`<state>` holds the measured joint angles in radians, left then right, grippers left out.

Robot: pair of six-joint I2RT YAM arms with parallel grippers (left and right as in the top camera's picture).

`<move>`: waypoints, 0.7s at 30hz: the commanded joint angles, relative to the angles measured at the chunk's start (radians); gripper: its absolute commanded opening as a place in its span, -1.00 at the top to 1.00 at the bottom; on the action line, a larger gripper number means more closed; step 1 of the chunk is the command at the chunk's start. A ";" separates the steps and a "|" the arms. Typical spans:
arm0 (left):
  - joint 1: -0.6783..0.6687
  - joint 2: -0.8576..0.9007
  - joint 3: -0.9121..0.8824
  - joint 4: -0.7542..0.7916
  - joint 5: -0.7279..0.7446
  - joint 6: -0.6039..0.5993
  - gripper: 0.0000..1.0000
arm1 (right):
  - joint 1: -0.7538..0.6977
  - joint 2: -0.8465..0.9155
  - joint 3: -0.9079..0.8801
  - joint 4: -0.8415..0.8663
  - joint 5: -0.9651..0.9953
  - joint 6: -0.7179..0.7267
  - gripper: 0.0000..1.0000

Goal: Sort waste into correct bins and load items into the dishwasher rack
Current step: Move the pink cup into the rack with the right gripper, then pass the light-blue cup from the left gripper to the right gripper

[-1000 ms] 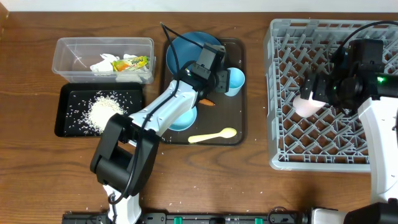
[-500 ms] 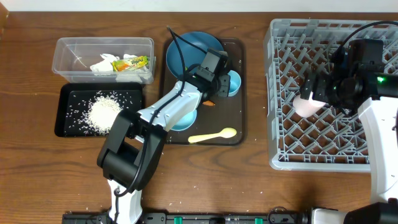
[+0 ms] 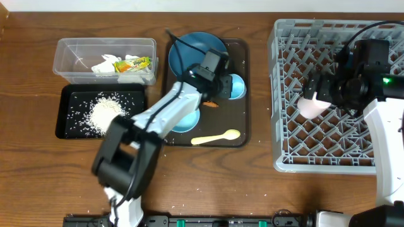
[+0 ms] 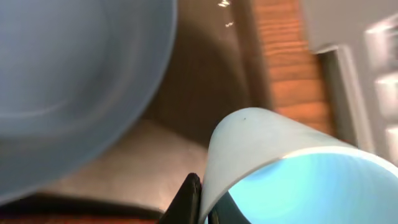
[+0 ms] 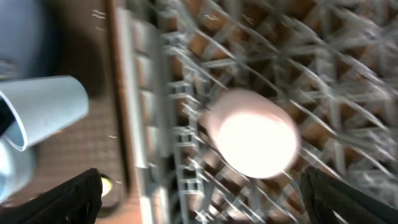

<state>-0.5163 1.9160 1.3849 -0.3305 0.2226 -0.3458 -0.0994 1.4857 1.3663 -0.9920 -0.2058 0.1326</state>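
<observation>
My left gripper [image 3: 223, 84] [image 4: 203, 200] is shut on the rim of the small light blue cup [image 3: 237, 86] [image 4: 280, 155], one finger inside and one outside its wall. The cup is held just above the brown tray beside the large blue plate [image 3: 196, 52] [image 4: 62, 81]. A light blue bowl [image 3: 187, 121] lies partly under my left arm. The yellow spoon [image 3: 216, 137] and a small carrot [image 3: 212, 104] also rest on the tray. My right gripper [image 3: 322, 93] [image 5: 202, 202] hangs open over the grey dishwasher rack [image 3: 281, 135] [image 5: 373, 68], above the white-pink cup [image 3: 312, 106] [image 5: 252, 134] that sits in it.
The brown serving tray [image 3: 242, 129] lies mid-table. At the left, a clear tub [image 3: 68, 60] holds the snack wrapper [image 3: 136, 63] and tissue [image 3: 106, 65]. Below it a black tray [image 3: 68, 101] holds rice grains [image 3: 104, 114]. Stray grains dot the table.
My left gripper's fingers closed onto the light blue cup's rim, and the cup shifted slightly. The right arm has not moved.
</observation>
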 commanded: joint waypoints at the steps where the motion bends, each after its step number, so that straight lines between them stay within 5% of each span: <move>1: 0.080 -0.173 0.011 -0.038 0.230 -0.023 0.88 | 0.008 -0.002 0.015 0.055 -0.269 -0.087 -0.98; 12: 0.372 -0.309 0.011 -0.088 1.075 -0.023 0.88 | 0.159 0.000 0.011 0.411 -0.870 -0.291 -0.99; 21: 0.399 -0.309 0.011 -0.087 1.283 -0.026 0.88 | 0.328 0.000 0.011 0.569 -0.928 -0.340 -0.97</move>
<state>-0.1196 1.6066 1.3891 -0.4171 1.3636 -0.3676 0.1841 1.4857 1.3663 -0.4305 -1.0721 -0.1497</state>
